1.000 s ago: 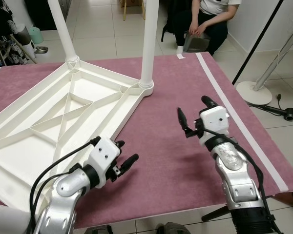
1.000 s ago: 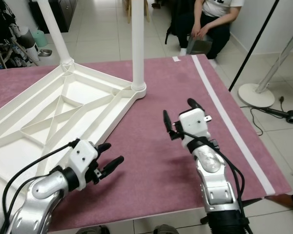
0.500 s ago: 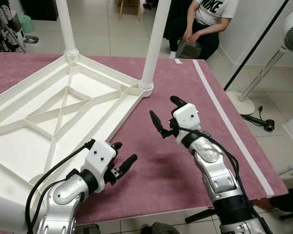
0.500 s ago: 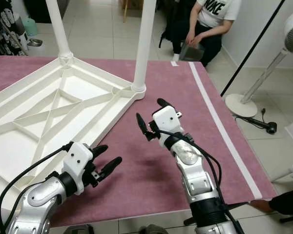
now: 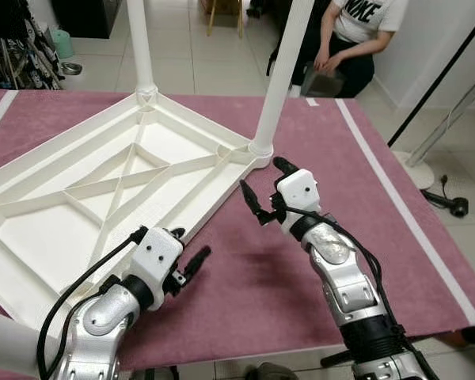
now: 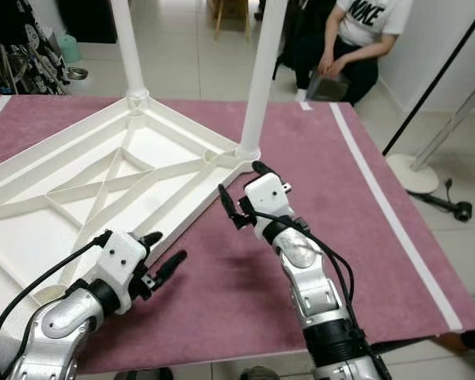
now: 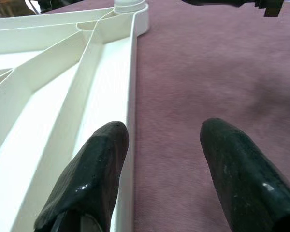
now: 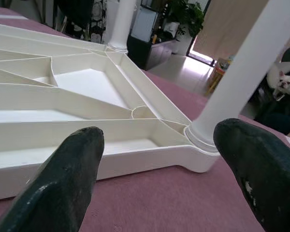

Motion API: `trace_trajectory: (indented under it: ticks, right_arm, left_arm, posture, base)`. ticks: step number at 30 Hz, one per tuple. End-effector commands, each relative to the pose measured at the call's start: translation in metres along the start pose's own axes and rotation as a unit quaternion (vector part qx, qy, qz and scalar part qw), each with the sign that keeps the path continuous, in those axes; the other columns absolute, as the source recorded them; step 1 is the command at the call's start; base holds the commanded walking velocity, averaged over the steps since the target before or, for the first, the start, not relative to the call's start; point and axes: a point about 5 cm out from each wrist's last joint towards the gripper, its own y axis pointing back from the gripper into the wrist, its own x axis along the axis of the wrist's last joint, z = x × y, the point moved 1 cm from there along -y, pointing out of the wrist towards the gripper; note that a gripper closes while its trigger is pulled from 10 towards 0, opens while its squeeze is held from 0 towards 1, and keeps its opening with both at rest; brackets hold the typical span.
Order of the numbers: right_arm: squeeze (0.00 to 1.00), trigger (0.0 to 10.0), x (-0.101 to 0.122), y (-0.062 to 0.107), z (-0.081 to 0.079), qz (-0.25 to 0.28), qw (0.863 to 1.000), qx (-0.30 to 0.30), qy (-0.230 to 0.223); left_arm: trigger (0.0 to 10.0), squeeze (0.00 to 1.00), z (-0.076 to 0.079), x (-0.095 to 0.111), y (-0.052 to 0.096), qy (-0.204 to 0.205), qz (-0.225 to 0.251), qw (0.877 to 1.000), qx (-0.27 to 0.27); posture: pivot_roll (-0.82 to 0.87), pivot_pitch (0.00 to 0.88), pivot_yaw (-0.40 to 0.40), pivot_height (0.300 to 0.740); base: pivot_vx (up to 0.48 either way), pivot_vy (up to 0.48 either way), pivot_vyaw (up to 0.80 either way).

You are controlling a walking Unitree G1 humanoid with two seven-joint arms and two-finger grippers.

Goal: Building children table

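Note:
A white plastic table top [image 5: 71, 229] lies upside down on a maroon mat [image 5: 356, 158], ribs facing up. One white leg [image 5: 283, 71] stands in the corner socket [image 5: 261, 149] nearest my right arm, and a second leg [image 5: 140, 47] stands at the far corner. My right gripper [image 5: 265, 186] is open just in front of that near socket, with nothing between its fingers; the right wrist view looks at the leg's base [image 8: 203, 137]. My left gripper [image 5: 188, 252] is open and empty, low over the mat beside the top's long rim [image 7: 130, 111].
A person [image 5: 356, 32] sits on a low stool beyond the mat's far right corner. A white stripe [image 5: 396, 198] runs along the mat's right side. A fan base [image 5: 427, 170] and cable lie on the tiles to the right. Clutter stands at the far left [image 5: 24, 47].
The camera has shifted. My right gripper has moved left, up to the corner with the near leg. My left gripper has edged closer to the top's rim. Both stay open.

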Motion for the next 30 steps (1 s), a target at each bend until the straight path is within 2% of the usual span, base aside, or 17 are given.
trace_trajectory:
  ticks: [1, 10, 18, 28, 30]
  right_arm:
    - [0.00, 10.0, -0.0045, 0.0015, 0.0015, -0.007, 1.000, -0.007, 0.002]
    - [0.00, 10.0, -0.0066, -0.0001, 0.0003, -0.006, 1.000, -0.013, 0.002]
    - [0.00, 10.0, -0.0090, 0.0006, -0.0004, -0.007, 1.000, -0.016, 0.002]
    - [0.00, 10.0, -0.0113, 0.0028, 0.0005, -0.010, 1.000, -0.019, 0.003]
    - [0.00, 10.0, -0.0115, 0.0032, 0.0007, -0.010, 1.000, -0.019, 0.004]
  left_arm:
    - [10.0, 0.00, 0.0007, -0.0037, 0.0007, -0.008, -0.005, 1.000, 0.001]
    - [10.0, 0.00, 0.0044, -0.0084, 0.0014, -0.021, -0.010, 0.999, -0.024]
    - [10.0, 0.00, 0.0009, -0.0118, 0.0009, -0.024, -0.015, 1.000, -0.014]
    - [10.0, 0.00, -0.0006, -0.0124, -0.0024, -0.021, -0.013, 1.000, -0.005]
    - [10.0, 0.00, -0.0013, -0.0126, -0.0033, -0.016, -0.014, 1.000, -0.001]
  posture:
    - [0.09, 0.000, -0.019, 0.740]
    - [0.09, 0.000, 0.002, 0.740]
    - [0.09, 0.000, 0.011, 0.740]
    - [0.08, 0.000, 0.011, 0.740]
    - [0.08, 0.000, 0.013, 0.740]
  base:
    - [0.000, 0.000, 0.00]
    - [0.000, 0.000, 0.00]
    - [0.000, 0.000, 0.00]
    - [0.000, -0.480, 0.00]
    - [0.000, 0.000, 0.00]
